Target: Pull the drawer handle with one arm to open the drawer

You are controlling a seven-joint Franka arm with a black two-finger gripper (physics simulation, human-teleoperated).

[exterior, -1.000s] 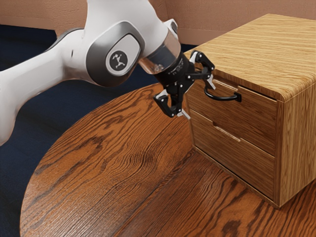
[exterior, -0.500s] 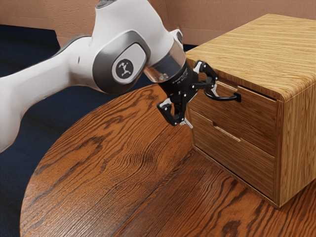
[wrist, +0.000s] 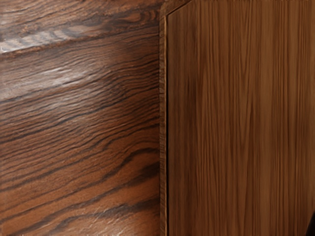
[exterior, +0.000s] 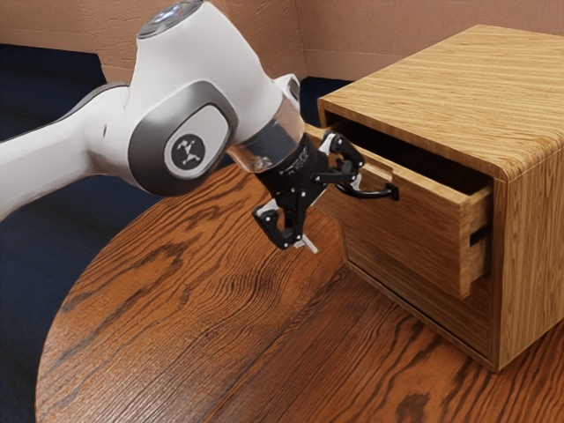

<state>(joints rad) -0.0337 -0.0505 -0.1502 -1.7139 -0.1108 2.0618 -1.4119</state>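
A light wooden cabinet (exterior: 476, 88) stands on the round table at the exterior view's right. Its top drawer (exterior: 414, 231) is pulled partway out, with a dark gap behind its front. The black handle (exterior: 377, 191) sits on the drawer front's upper left. My gripper (exterior: 330, 211) is open, fingers spread wide. The upper finger (exterior: 349, 167) hooks behind the handle, while the lower finger (exterior: 284, 231) hangs free over the table. In the wrist view the drawer front (wrist: 236, 118) lies just under my hand, beside the table's grain.
The dark round wooden table (exterior: 194, 300) stretches toward the exterior view's left and front, and its surface (wrist: 74, 123) appears in the wrist view too. The lower drawer (exterior: 414, 295) is shut. Dark blue floor (exterior: 53, 106) lies beyond the table's edge.
The top drawer has slid out from shut toward the exterior view's left. My hand moved left and slightly down with the handle hooked on its upper finger.
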